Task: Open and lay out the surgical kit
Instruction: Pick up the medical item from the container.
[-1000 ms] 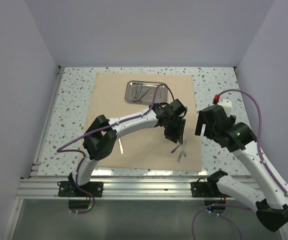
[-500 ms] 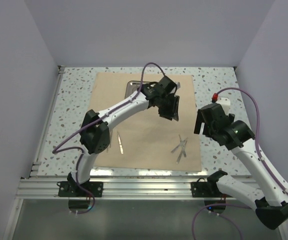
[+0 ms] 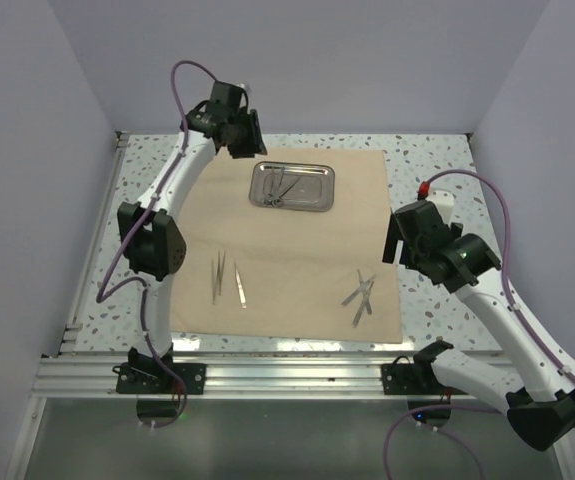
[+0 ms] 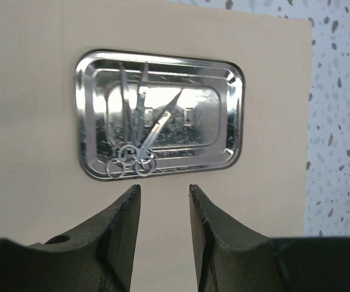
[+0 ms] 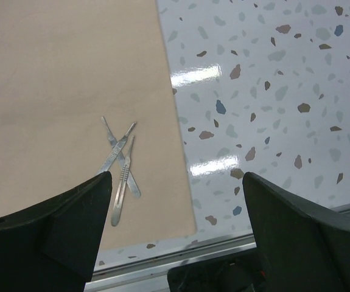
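The surgical kit's beige cloth (image 3: 297,250) lies spread flat on the table. Its steel tray (image 3: 317,200) sits at the cloth's far middle and holds ring-handled forceps (image 4: 139,131) inside its rim (image 4: 235,109). Two thin tweezers (image 3: 219,277) lie on the cloth at near left. Three flat silver handles (image 3: 360,293) lie crossed at near right, the same handles (image 5: 120,161) showing in the right wrist view. My left gripper (image 3: 247,138) hangs high behind the tray, open a little and empty (image 4: 164,188). My right gripper (image 3: 399,243) hovers wide open over the cloth's right edge (image 5: 176,176).
Speckled terrazzo tabletop (image 5: 272,91) surrounds the cloth. A metal rail (image 3: 287,375) runs along the near edge, with both arm bases bolted to it. Grey walls close in the back and both sides.
My left arm has swung up and back from over the cloth's right middle to high behind the tray, uncovering tray and tweezers. The right arm has barely moved.
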Robot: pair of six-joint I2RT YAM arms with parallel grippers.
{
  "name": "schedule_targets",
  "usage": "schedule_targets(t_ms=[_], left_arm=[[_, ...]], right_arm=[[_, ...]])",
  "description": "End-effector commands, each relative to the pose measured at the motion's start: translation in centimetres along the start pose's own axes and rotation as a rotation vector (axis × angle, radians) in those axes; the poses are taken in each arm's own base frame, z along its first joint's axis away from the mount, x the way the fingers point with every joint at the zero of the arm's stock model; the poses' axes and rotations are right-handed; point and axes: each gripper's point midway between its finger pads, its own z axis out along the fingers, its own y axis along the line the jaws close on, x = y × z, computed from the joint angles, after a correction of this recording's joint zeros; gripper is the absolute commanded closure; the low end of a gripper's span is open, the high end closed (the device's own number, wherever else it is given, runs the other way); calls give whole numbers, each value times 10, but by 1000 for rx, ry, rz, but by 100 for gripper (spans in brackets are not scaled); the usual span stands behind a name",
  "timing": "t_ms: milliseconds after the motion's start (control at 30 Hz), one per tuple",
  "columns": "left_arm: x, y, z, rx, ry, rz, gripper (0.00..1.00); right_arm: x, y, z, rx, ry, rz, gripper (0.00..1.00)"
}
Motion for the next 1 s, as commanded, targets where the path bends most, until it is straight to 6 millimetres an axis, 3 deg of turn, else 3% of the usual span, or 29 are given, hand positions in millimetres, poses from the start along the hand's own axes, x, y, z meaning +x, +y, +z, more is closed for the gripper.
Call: schedule_targets(t_ms=[0, 33, 133, 300, 433, 467, 500, 533, 567, 667, 767, 967], left_arm=[[-35, 43, 7, -64, -83, 25, 59], [-44, 60, 8, -101, -99, 8, 59], [-56, 86, 14, -147, -120, -21, 61], [-64, 106, 24, -188, -149, -13, 61], [-70, 110, 30, -193, -192, 1, 60], [-63, 120, 34, -224, -187, 1, 58], [-66, 118, 28, -221, -209, 8, 56], [-73, 119, 28, -225, -246, 15, 51], [-67, 124, 31, -239, -240, 15, 43], [-81, 124, 28, -250, -293, 36, 36], [-87, 127, 39, -259, -292, 52, 35], [-76, 134, 66, -240, -257, 24, 38]], right_arm=[[-21, 6, -4, -10, -60, 62, 7], [-21, 5, -4, -8, -59, 64, 7], [-20, 7, -4, -12, -52, 71, 7], [-13, 13, -1, -31, -19, 86, 7], [-3, 18, -1, -60, 23, 90, 8], [1, 16, -2, -54, 38, 85, 7], [4, 16, -3, -56, 50, 85, 7], [9, 14, -5, -57, 65, 87, 7], [12, 13, -6, -63, 70, 87, 7], [27, 6, -11, -67, 106, 93, 5], [42, 0, -14, -63, 135, 112, 5], [56, -8, -20, -61, 158, 131, 5]])
